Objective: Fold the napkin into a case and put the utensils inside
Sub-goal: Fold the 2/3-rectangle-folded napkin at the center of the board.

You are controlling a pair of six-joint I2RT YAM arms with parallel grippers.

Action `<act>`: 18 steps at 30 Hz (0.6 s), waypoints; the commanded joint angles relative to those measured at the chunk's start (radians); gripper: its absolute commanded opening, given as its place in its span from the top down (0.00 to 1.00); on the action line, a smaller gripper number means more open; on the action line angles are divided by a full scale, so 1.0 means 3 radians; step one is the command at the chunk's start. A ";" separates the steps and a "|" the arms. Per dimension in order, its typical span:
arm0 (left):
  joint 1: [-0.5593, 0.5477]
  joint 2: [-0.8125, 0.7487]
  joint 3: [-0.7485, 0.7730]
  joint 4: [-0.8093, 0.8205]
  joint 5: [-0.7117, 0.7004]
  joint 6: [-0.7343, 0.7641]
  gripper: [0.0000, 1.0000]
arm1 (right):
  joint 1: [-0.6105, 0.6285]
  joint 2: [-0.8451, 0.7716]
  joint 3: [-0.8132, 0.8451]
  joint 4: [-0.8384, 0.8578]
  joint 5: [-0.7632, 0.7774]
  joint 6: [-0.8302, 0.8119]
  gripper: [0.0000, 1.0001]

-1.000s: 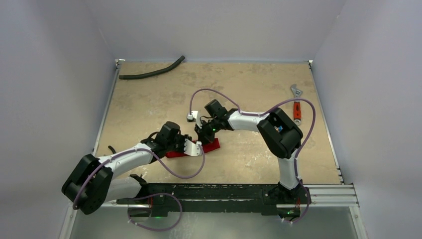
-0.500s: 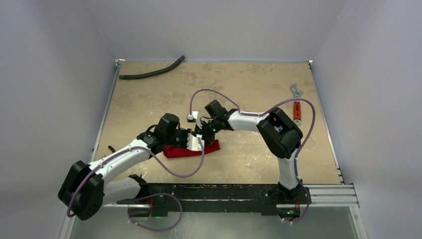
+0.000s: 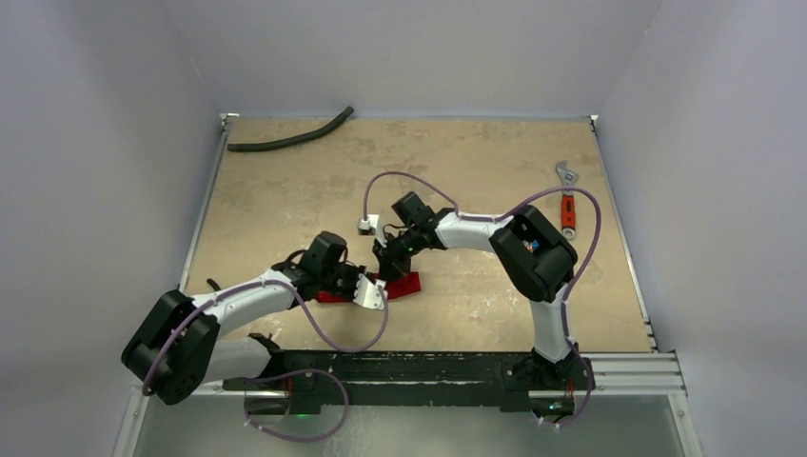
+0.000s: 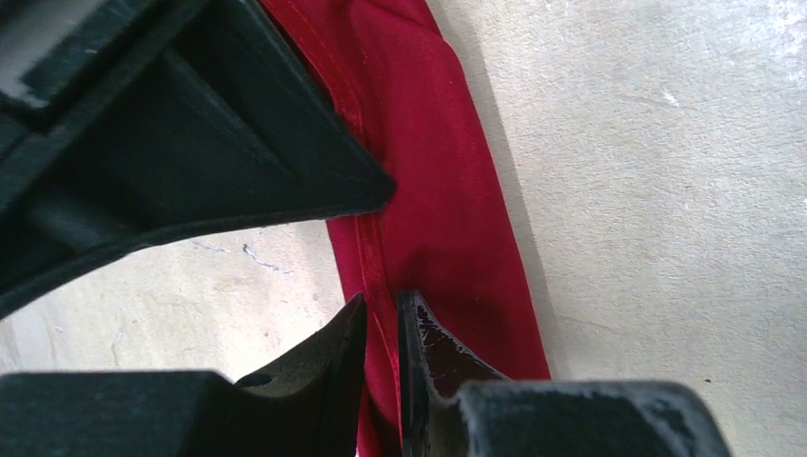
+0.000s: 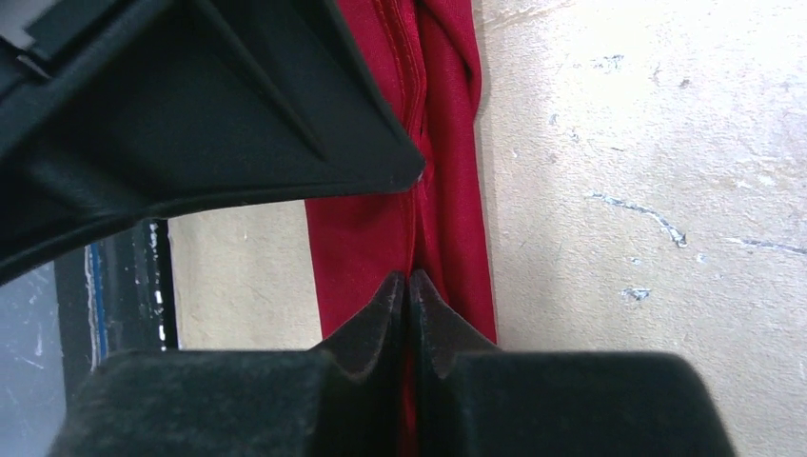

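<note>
The red napkin (image 3: 404, 284) lies on the table as a long narrow folded strip, between the two arms. My left gripper (image 3: 371, 290) sits over its left part, and in the left wrist view the left gripper (image 4: 383, 309) is slightly open around a seamed fold of the napkin (image 4: 447, 190). My right gripper (image 3: 388, 265) comes down on the strip from the far side. In the right wrist view the right gripper (image 5: 408, 286) is shut on a ridge of the napkin (image 5: 362, 238). The utensils are out of view.
A black curved hose (image 3: 290, 136) lies at the far left edge of the table. An orange-handled wrench (image 3: 567, 200) lies at the far right. The black rail (image 3: 428, 367) with both arm bases runs along the near edge.
My left gripper lifted toward the far side half a second ago, then came back down toward the near edge, covering the strip's left part again. The right arm has hardly moved.
</note>
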 commanded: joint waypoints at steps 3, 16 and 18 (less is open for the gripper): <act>-0.0016 0.0103 -0.0189 0.0134 -0.0078 0.0308 0.85 | -0.0085 -0.0062 0.0027 -0.0123 0.0083 0.0127 0.77; -0.0014 0.0095 -0.0372 0.0027 -0.0387 0.0401 0.90 | -0.0483 -0.1217 -0.0789 0.0843 0.0300 0.1208 0.38; -0.0016 0.0088 -0.0376 0.0049 -0.0384 0.0371 0.90 | -0.0486 -0.1295 -0.0936 0.0897 0.0221 0.1273 0.60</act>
